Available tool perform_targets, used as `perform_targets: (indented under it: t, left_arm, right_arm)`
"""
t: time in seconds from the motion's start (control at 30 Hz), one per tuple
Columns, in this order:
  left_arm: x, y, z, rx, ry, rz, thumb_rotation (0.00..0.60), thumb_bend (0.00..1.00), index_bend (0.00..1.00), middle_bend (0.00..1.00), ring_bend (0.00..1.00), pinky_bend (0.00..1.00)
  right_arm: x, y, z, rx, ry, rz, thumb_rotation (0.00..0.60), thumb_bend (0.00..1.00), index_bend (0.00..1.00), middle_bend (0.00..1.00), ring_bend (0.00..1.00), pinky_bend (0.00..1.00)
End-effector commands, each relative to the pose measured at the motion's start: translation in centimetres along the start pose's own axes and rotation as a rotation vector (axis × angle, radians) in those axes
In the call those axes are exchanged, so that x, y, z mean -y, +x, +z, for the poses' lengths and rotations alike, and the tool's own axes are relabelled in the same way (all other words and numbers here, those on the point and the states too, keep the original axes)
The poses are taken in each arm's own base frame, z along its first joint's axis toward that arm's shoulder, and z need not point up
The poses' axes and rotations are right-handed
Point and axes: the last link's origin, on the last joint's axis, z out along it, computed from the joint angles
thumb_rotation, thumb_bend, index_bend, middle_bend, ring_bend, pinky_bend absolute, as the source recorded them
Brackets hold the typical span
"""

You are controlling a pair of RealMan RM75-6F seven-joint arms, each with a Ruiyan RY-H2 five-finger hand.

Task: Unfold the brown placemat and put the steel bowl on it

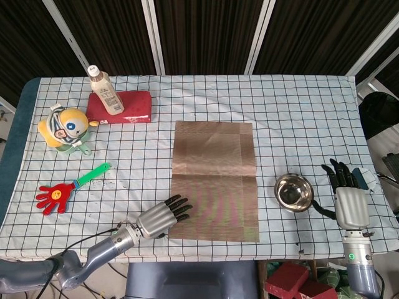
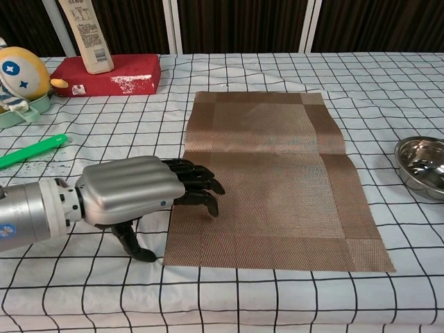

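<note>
Placemat [image 1: 215, 180] lies flat; steel bowl [image 1: 294, 192] looks light, slick, so grip rim; left hand [image 1: 161, 217] and right hand [image 1: 348, 200] empty, fingers apart.

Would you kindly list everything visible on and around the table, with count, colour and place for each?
placemat: one, brown, unfolded flat at table centre
steel bowl: one, silver, on the cloth right of the placemat
bottle: one, beige with white cap, standing on the red block
red block: one, far left
round toy: one, yellow, left edge
hand clapper: one, red palm with green handle, left
tablecloth: one, white with black grid
left hand: fingertips over the placemat's near left edge
right hand: fingers spread, right of the bowl
</note>
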Motion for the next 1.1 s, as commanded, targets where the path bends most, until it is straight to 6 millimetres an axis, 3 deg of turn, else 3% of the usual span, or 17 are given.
perform_targets:
  t: [0.03, 0.53, 1.1]
  left_arm:
    - [-0.07, -0.14, 0.07, 0.002, -0.001, 0.002, 0.600, 0.07, 0.25, 0.10, 0.03, 0.10]
    - [-0.19, -0.32, 0.17, -0.014, -0.004, -0.008, 0.600, 0.36, 0.38, 0.15, 0.03, 0.10]
    - [0.11, -0.04, 0.80, -0.044, 0.016, -0.023, 0.600, 0.40, 0.40, 0.16, 0.03, 0.10]
  right_arm:
    - [0.01, 0.01, 0.00, 0.000, -0.001, 0.002, 0.600, 0.13, 0.17, 0.05, 0.04, 0.16]
    - [0.06, -0.03, -0.03, 0.004, -0.007, 0.011, 0.600, 0.15, 0.17, 0.05, 0.04, 0.16]
    - [0.03, -0.01, 0.07, 0.008, -0.020, 0.024, 0.600, 0.17, 0.17, 0.05, 0.04, 0.16]
